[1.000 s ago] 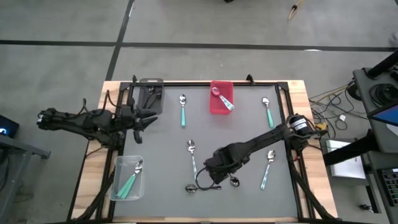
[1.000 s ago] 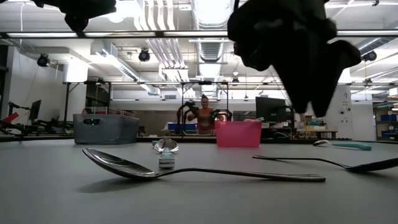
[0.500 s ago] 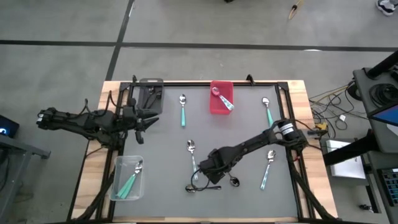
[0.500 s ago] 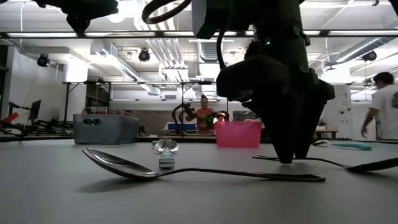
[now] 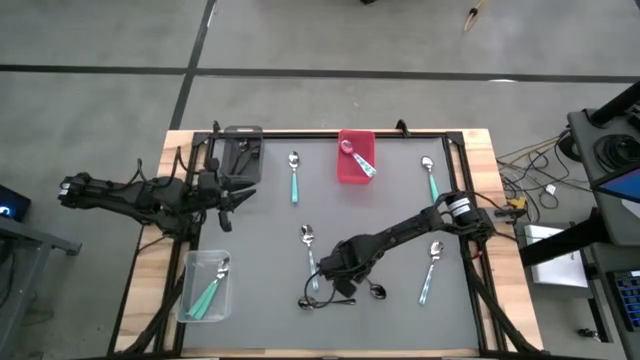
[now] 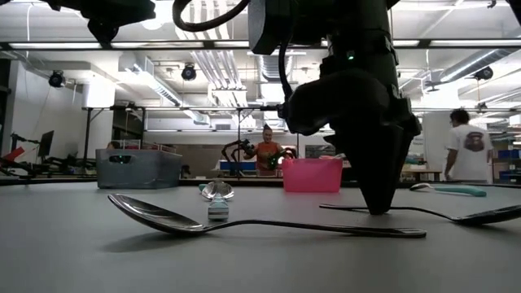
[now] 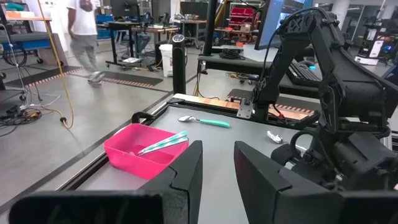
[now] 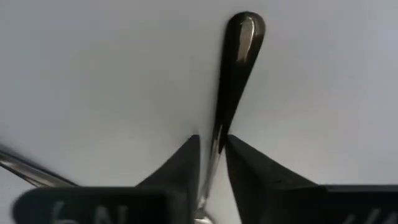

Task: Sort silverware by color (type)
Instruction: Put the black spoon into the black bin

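My right gripper (image 5: 338,280) points down at the table's near middle, shut on a dark spoon (image 6: 456,216) that lies flat with its bowl (image 5: 378,292) toward the right. A second dark spoon (image 6: 244,224) lies just nearer the front edge. Teal-handled spoons lie loose on the table (image 5: 294,176), (image 5: 431,179), (image 5: 309,247), (image 5: 430,271). My left gripper (image 7: 217,168) hovers level at the table's left side, open, with nothing between its fingers. My right gripper pinches the dark spoon's thin handle (image 8: 216,142) between its two fingertips (image 8: 186,163), partway between the bowl and the flared free end (image 8: 244,28). The fingers come from above, pointing down, and stand across the handle. The spoon lies flat on the table.
A red bin (image 5: 355,157) with a teal spoon stands at the far middle, a grey bin (image 5: 243,152) at the far left, and a clear bin (image 5: 205,286) with teal spoons at the near left. People move in the room behind.
My right gripper has come down to the table, a little toward the left edge, rolling its wrist, and has shut on the dark spoon's handle. The spoon stays flat on the table.
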`<state>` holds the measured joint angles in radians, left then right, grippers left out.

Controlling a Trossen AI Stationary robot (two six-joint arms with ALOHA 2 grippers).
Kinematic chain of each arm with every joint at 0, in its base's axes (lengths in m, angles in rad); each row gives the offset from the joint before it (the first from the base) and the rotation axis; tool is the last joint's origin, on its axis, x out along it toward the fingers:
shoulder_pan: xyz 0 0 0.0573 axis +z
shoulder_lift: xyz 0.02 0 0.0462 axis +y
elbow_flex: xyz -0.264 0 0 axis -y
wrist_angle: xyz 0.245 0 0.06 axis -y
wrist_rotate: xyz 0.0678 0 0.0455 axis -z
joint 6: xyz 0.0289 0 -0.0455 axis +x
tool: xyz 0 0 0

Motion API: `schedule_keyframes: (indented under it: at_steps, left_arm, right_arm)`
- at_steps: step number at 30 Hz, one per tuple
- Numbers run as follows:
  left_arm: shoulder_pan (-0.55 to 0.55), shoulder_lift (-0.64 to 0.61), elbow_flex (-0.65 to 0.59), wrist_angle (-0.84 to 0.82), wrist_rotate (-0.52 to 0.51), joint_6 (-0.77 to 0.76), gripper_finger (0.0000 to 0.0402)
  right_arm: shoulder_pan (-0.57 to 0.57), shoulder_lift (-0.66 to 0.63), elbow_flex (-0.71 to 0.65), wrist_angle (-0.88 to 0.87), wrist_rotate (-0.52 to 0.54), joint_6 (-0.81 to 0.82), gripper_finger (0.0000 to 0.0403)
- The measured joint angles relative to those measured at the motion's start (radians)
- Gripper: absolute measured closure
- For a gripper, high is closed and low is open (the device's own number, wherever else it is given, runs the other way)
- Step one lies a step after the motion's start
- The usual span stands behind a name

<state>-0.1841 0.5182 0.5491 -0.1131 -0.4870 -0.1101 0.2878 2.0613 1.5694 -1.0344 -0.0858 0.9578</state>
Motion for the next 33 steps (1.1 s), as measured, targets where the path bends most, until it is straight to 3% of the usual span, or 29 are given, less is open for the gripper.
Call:
schedule_keyframes:
  at_steps: [4, 16, 25, 33]
  left_arm:
    - [0.000, 0.003, 0.000, 0.000, 0.000, 0.000, 0.0326]
    - [0.000, 0.024, 0.000, 0.000, 0.000, 0.000, 0.0326]
    - [0.000, 0.024, 0.000, 0.000, 0.000, 0.000, 0.0326]
    - [0.000, 0.024, 0.000, 0.000, 0.000, 0.000, 0.0326]
  right_arm:
    - [-0.001, 0.000, -0.001, -0.007, 0.005, -0.089, 0.0385]
    - [-0.004, -0.003, -0.004, -0.053, 0.027, -0.461, 0.0389]
    - [-0.011, -0.017, 0.016, -0.088, 0.033, -0.428, 0.0383]
    - [-0.012, -0.018, 0.038, -0.133, 0.028, -0.393, 0.0316]
